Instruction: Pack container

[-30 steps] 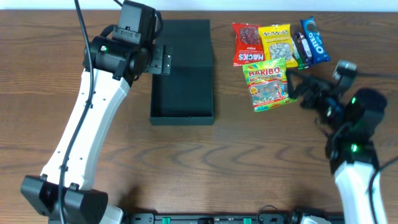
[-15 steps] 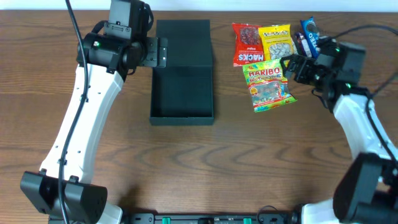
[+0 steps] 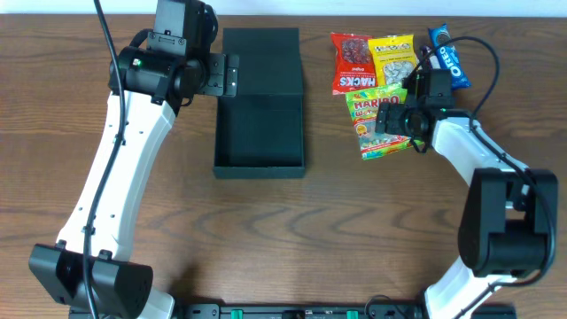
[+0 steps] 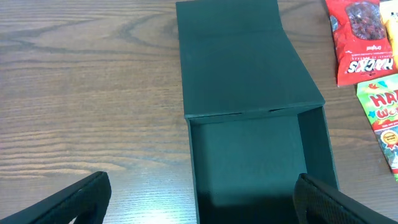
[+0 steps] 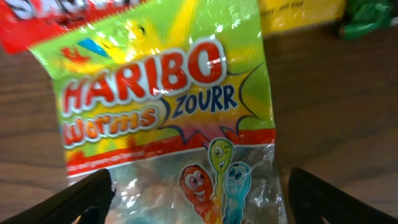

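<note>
The container [image 3: 260, 133] is a matte black box lying open, its flap lid [image 3: 260, 51] folded back toward the far edge. Nothing shows in its inside [image 4: 255, 162]. My left gripper [image 3: 225, 75] hangs open beside the lid. In the left wrist view it [image 4: 202, 202] spans the box's left wall. My right gripper [image 3: 391, 120] is low over a Haribo worms packet [image 3: 367, 101]. Its jaws stand open on either side of the packet [image 5: 168, 93], one fingertip [image 5: 87, 196] at each lower corner, and the gripper [image 5: 199, 202] holds nothing.
Behind the Haribo packet lie a red Hacks packet [image 3: 352, 62], a yellow sweets packet [image 3: 392, 60] and a blue Oreo pack [image 3: 449, 55]. The red packet [image 4: 364, 37] lies to the right of the box lid. Bare wooden table [image 3: 292, 239] stretches in front.
My right arm has swung left from the table's right side and come down over the Haribo packet, its jaws narrowing slightly. The left arm shifted a little left early on and has been still since.
</note>
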